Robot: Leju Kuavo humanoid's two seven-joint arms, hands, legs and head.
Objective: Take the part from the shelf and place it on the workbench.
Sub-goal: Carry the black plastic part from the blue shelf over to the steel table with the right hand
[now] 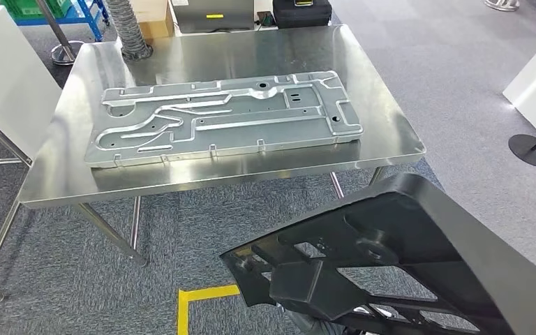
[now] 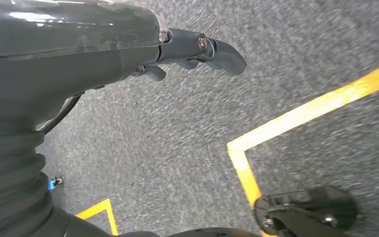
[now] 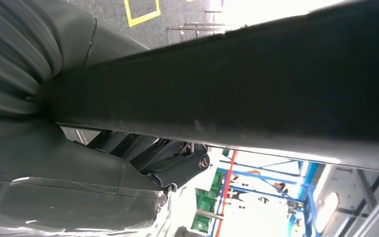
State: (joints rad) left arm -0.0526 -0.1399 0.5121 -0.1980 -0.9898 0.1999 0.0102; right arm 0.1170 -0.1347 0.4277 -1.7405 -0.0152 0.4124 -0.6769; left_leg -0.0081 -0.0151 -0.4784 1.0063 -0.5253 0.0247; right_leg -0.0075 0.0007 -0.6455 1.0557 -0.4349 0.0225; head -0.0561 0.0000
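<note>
Black moulded part [image 1: 405,258]: carried low and in front of the body, short of the steel workbench [image 1: 49,150] and not touching it, tilted with its ribbed underside toward the head camera. Held by the right hand [image 3: 177,170], with fingers curled under a thick black edge of the part [image 3: 256,94] in the right wrist view; grip judged to be from beneath, so that the weight hangs on the fingers rather than on a pinch. Exact contact of the fingertips hidden behind the part.

Left hand [image 2: 197,52]: hanging over grey carpet [image 2: 143,148], nothing in it, fingers loosely bent and somewhat apart. Judged idle, kept clear so the carrying arm can swing.

Surroundings: large stamped metal panel [image 1: 223,118] lying flat across the middle of the workbench, taking most of the top. Free strips at the near edge and the right end. Yellow floor tape [image 1: 199,300] between robot and bench. Ribbed grey hose [image 1: 125,28] at the far left corner of the bench top and a dark case [image 1: 301,12] beyond the far edge; stanchion base [image 1: 532,149] on the floor to the right, well apart.

Obstruction: metal panel in the way of a central placement; setting-down likely to call for the bare right end, or resting on the panel itself. Task judged past pickup, placement not yet done.
</note>
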